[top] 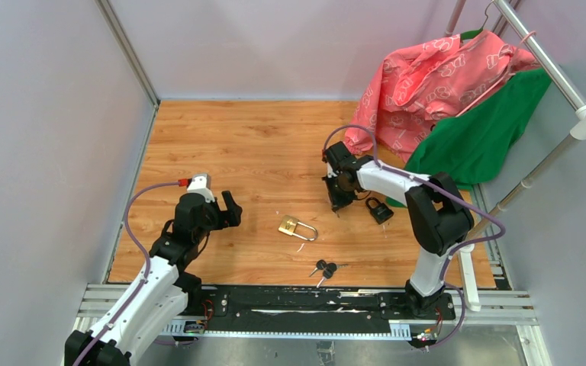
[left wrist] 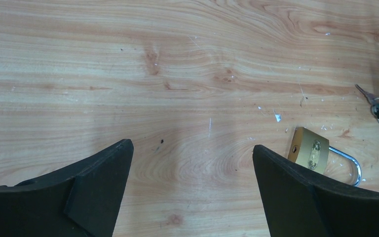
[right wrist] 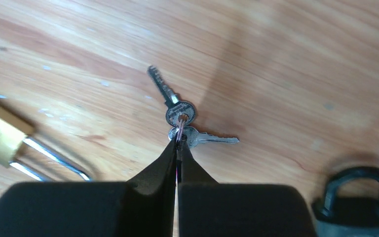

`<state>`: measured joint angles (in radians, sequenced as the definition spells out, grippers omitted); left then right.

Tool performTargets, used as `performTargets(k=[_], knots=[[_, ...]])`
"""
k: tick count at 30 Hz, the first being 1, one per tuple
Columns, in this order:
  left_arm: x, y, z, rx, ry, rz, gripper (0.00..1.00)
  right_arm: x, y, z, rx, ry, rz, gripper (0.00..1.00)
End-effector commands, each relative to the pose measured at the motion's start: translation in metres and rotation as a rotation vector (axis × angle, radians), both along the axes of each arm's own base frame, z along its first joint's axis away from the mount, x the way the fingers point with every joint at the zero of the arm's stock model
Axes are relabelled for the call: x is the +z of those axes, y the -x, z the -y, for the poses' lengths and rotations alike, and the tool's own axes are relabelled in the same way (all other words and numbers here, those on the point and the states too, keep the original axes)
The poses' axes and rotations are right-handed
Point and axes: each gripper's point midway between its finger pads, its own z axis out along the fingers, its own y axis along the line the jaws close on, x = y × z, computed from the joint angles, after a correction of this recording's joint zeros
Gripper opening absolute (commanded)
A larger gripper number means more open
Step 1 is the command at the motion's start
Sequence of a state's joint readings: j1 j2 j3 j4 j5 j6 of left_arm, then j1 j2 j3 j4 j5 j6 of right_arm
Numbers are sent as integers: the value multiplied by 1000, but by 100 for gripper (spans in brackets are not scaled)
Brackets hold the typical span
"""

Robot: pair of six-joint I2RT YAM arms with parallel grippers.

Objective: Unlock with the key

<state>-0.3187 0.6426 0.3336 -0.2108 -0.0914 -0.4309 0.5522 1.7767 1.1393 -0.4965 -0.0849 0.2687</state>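
Note:
My right gripper (right wrist: 178, 142) is shut on the small ring of two silver keys (right wrist: 180, 116). The keys are fanned out flat at the fingertips, on or just above the wood. In the top view this gripper (top: 338, 204) points down at the table centre-right. A brass padlock (top: 296, 227) with a closed silver shackle lies on its side between the arms. It also shows in the right wrist view (right wrist: 0, 136) and the left wrist view (left wrist: 310, 152). My left gripper (top: 233, 211) is open and empty, raised over bare wood just left of the brass padlock.
A black padlock (top: 379, 210) lies right of the right gripper and also shows in the right wrist view (right wrist: 358, 197). Black-headed keys (top: 323, 268) lie near the front edge. Pink and green cloths (top: 458, 99) hang from a rack at the back right. Grey walls close the sides.

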Motion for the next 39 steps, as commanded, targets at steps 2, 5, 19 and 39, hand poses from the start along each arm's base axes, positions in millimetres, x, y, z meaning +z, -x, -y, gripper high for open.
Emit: performTargets(k=[2, 5, 19, 39], knots=[[2, -2, 1, 4, 5, 16, 95, 10, 8, -49, 128, -82, -23, 0], [2, -2, 2, 2, 5, 15, 95, 9, 7, -50, 141, -48, -12, 1], [2, -4, 3, -4, 8, 12, 95, 35, -7, -59, 212, -60, 75, 61], [1, -4, 2, 4, 5, 13, 95, -14, 0, -55, 164, 130, -1, 32]])
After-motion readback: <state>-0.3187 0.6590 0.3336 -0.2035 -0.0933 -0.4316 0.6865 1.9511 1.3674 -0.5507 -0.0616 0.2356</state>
